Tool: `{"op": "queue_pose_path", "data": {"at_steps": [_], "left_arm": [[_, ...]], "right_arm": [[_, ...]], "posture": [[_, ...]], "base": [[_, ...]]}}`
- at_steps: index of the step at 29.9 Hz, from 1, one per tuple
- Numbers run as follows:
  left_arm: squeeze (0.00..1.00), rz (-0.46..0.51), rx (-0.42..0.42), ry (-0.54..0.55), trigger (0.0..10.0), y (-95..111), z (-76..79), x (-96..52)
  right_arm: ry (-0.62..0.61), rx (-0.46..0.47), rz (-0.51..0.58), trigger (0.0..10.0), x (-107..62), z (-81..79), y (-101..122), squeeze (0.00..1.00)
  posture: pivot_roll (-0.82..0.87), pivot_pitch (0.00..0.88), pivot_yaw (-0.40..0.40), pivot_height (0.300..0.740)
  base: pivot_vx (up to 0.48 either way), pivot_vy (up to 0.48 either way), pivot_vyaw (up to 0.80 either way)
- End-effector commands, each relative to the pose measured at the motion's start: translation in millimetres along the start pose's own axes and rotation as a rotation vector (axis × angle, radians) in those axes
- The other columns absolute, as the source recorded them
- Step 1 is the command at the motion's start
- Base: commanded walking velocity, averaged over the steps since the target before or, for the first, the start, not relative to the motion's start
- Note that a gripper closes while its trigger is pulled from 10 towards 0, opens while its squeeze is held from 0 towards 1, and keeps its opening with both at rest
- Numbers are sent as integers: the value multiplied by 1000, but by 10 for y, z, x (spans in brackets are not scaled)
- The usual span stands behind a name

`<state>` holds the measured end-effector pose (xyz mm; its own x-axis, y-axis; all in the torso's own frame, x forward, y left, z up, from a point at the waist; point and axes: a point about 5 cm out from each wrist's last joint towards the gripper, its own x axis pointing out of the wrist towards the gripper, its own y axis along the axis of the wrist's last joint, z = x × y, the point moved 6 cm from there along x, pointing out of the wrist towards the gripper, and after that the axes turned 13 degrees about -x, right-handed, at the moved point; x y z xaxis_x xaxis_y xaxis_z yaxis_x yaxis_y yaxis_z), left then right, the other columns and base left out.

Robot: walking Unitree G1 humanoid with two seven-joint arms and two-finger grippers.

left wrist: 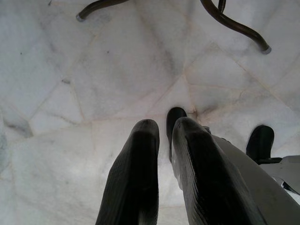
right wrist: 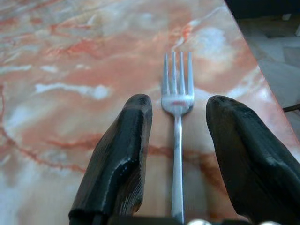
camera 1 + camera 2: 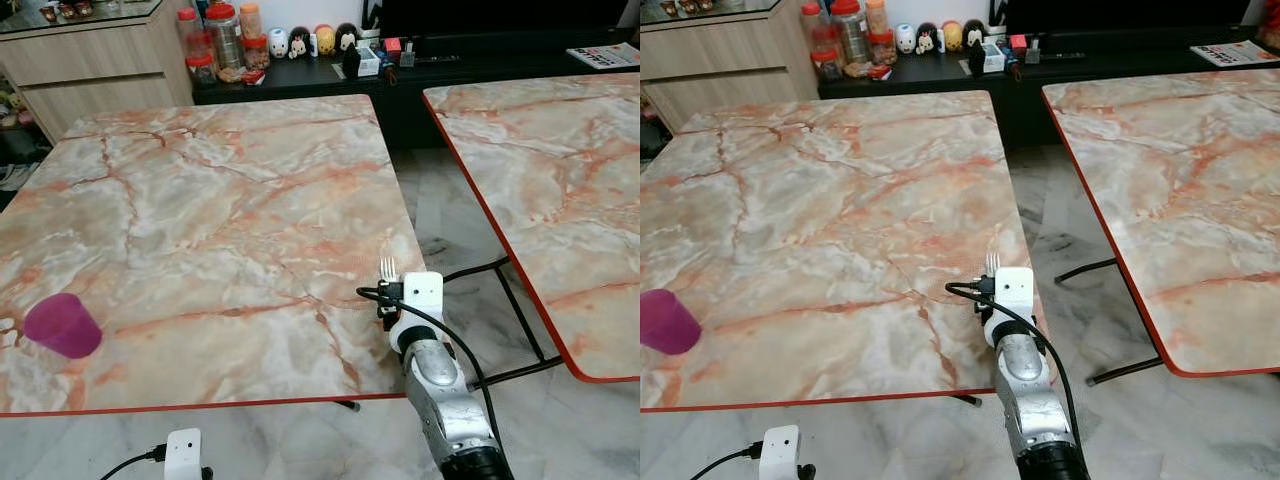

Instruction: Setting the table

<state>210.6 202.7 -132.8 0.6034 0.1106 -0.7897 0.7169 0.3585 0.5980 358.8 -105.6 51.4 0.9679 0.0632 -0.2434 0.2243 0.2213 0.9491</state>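
Right wrist view shows the shiny silver metal fork [image 2: 177, 140] lying flat on the pink and cream marble-look table with the thin red rim [image 3: 200, 220], its prongs pointing away toward 12 o'clock. The right gripper [image 2: 179, 140] has its two black fingers spread wide, one on each side of the fork's thin handle, and they do not squeeze it, so the fork is let go. From the head camera, the fork sits near the table's right edge, at about 4 o'clock on the table top, and the round purple plastic cup [image 3: 62, 325] stands far off at about 8 o'clock. The left gripper [image 1: 161, 176] hangs low over the pale stone floor [image 1: 70, 93], with its fingers nearly together and nothing between them. I think the big risk is the edge. The fork is close to it, so if a finger bumps or drags the handle as the arm pulls back, the fork could slide off and fall to the floor. The black cable [image 3: 440, 335] on the wrist could also catch it.
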Motion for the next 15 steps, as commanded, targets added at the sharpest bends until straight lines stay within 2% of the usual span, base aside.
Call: {"op": "queue_pose_path", "data": {"at_steps": [1, 9, 15], "left_arm": [[0, -5, -3, 10, 10000, -15, -23, -3], [0, -16, 5, 5, 10000, -49, -26, -9], [0, -27, 9, 0, 10000, -74, -21, -12]], "right_arm": [[22, -8, 1, 10000, -14, -54, 27, 0], [9, -26, -38, 10000, -30, -31, -50, 0], [4, -19, -122, 10000, -45, -33, -230, 0]], "posture": [[-21, 61, 47, 740], [-21, 47, 45, 740], [-17, 42, 46, 740]], "base": [[0, 0, 0], [0, 0, 0], [0, 0, 0]]}}
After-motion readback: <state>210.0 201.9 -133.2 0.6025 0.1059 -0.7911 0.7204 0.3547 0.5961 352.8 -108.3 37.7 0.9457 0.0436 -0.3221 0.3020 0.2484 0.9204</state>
